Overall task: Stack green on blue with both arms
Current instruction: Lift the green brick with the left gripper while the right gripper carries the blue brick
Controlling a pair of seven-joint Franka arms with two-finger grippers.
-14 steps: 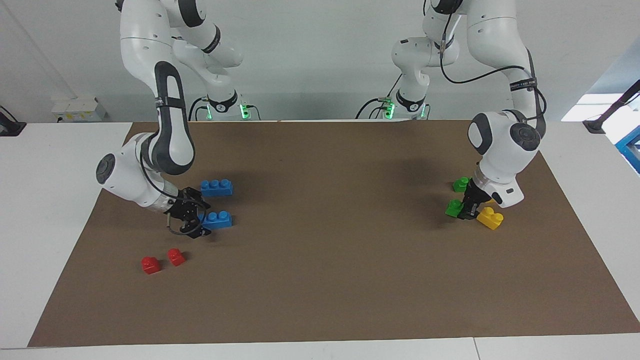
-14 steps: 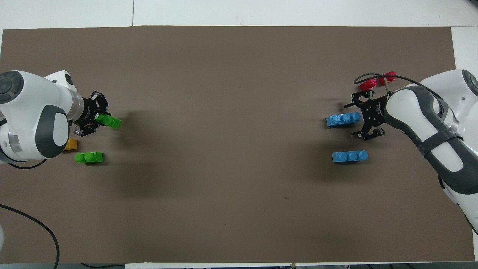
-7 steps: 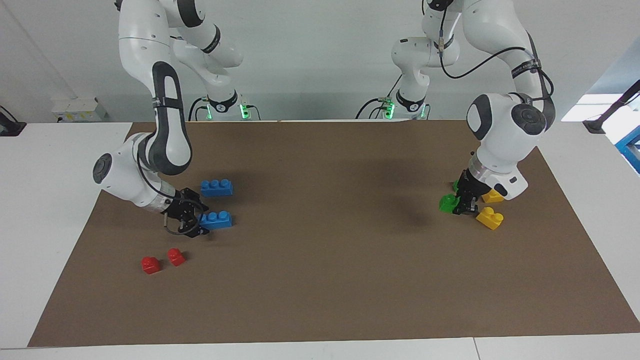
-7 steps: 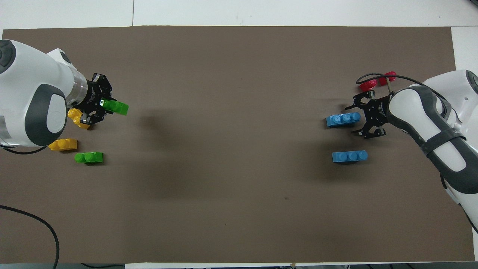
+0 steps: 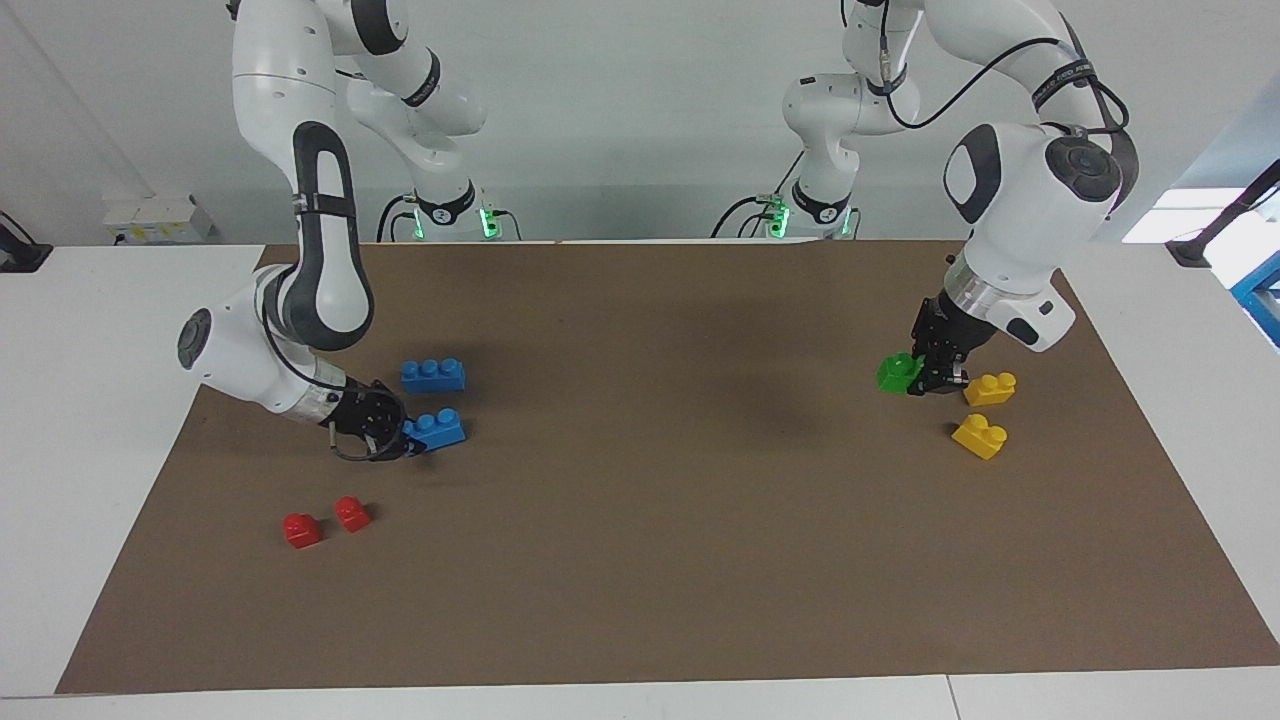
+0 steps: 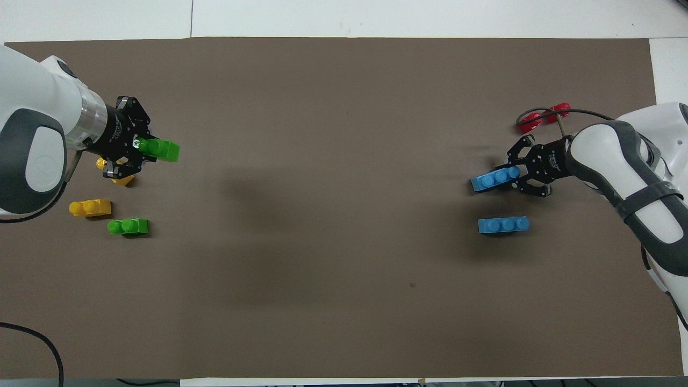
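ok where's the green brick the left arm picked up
The green brick is shut in the left gripper, lifted over the left arm's end of the mat, above the two yellow bricks.

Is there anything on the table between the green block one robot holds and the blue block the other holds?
No: between the held green brick and held blue brick only bare brown mat shows, in the overhead view.

Robotics lab, two white arms (image 5: 300, 250) bolted at a bare table (image 5: 640, 700), brown mat (image 5: 650, 560), plain walls
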